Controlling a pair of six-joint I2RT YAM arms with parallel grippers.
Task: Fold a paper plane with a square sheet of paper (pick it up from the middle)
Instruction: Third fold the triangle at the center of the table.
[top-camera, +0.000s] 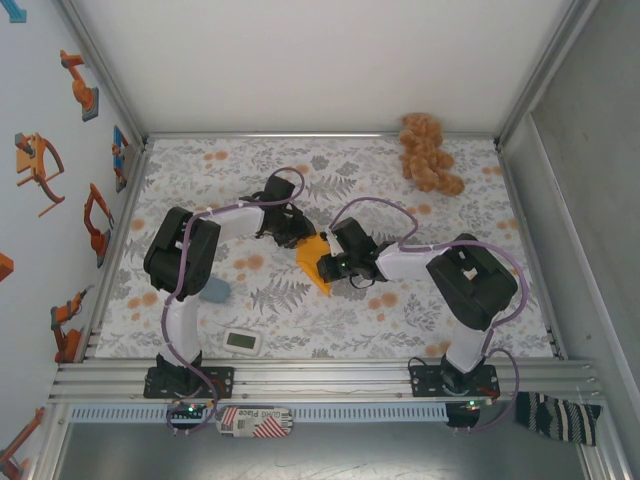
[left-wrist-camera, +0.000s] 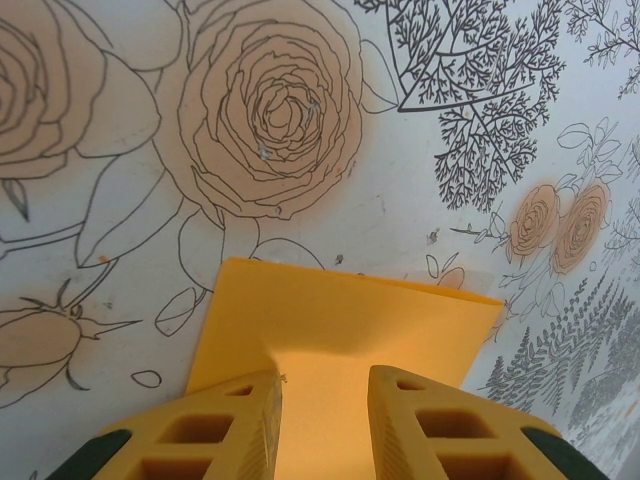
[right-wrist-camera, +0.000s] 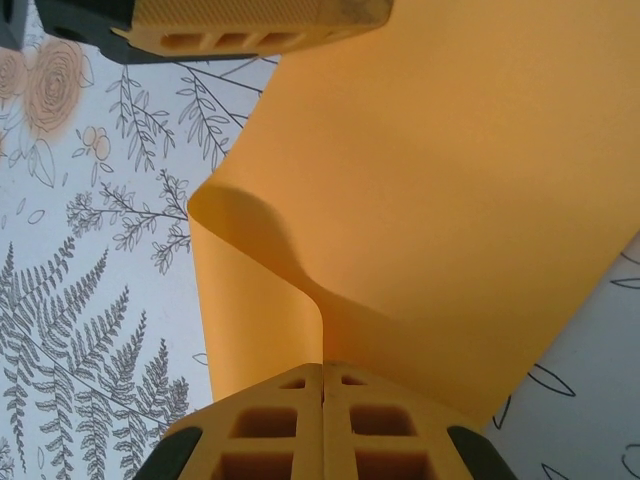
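Two robot arms meet at mid-table over the square sheet of paper (top-camera: 316, 262), bright orange against the flower-printed cloth (top-camera: 400, 310). A tan plush toy (top-camera: 428, 152) sits well apart at the far edge.

The right gripper (right-wrist-camera: 322, 372) has its yellow fingers pressed tight together on one edge of the sheet. From that pinch the paper rises, puckers and bows in a soft curl. The left gripper (left-wrist-camera: 325, 385) stands part-way spread at the opposite side, with orange paper showing in the gap between its fingers. Whether it bears on the sheet cannot be told from here.

The sheet looks feather-light and limp, and it sags and buckles wherever it is unsupported. A single pinch at the edge seems likely to let it swing or tear, and a hard squeeze would probably leave a stray crease. The safer hold, to this onlooker, is a flat grip near the middle of an edge, with the far side steadied so the fold line stays straight.
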